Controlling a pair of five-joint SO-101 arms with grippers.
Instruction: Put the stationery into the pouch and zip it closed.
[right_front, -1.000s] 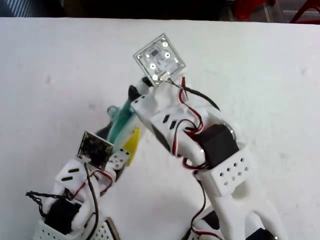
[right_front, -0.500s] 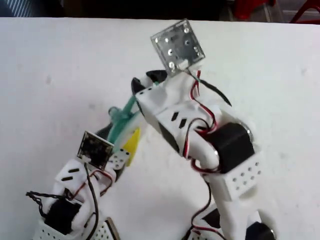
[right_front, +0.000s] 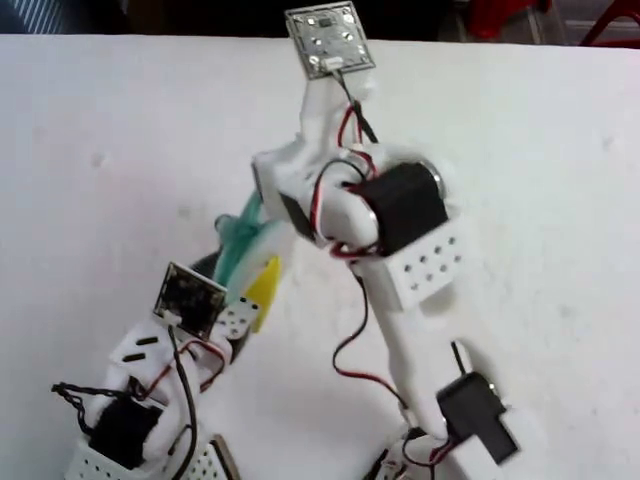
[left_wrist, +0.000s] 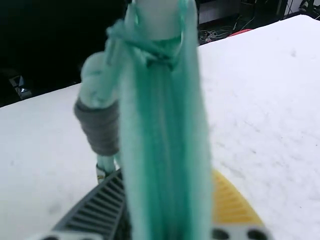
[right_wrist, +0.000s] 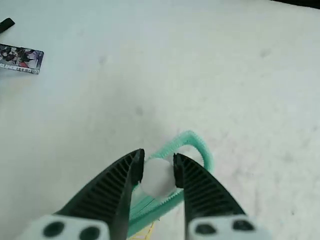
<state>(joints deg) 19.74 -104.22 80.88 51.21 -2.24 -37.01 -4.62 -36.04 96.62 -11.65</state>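
The left hand (left_wrist: 167, 175) is seen pressed together on the pouch (left_wrist: 160, 125), one grey ribbed finger and one yellow finger on either face of it. The pouch, a thin green mesh one, stands on edge between these fingers and runs away from them, above the worktop (right_front: 520, 150). Just beyond the grey finger, against the pouch, a pale stick with a grey ribbed band (left_wrist: 97, 120) is visible; whether it lies inside the mesh cannot be told.

At the pouch's far end the right hand (right_wrist: 157, 162) is pinched on the end of a white stationery item, going into the pouch's open mouth. Past its fingertips a green loop (right_wrist: 197, 142) of the zip edge curls out. Well beyond that hand, on the worktop, a small printed block (right_wrist: 20, 59) is lying.

The pouch is judged to be light, soft and limp: it will likely sag and fold unless kept taut between the two hands. It is best taken at the stiffer zip edge or an end seam, not the loose mesh. The white item's end looks small and smooth, so a firm, centred pinch would be needed against slipping.
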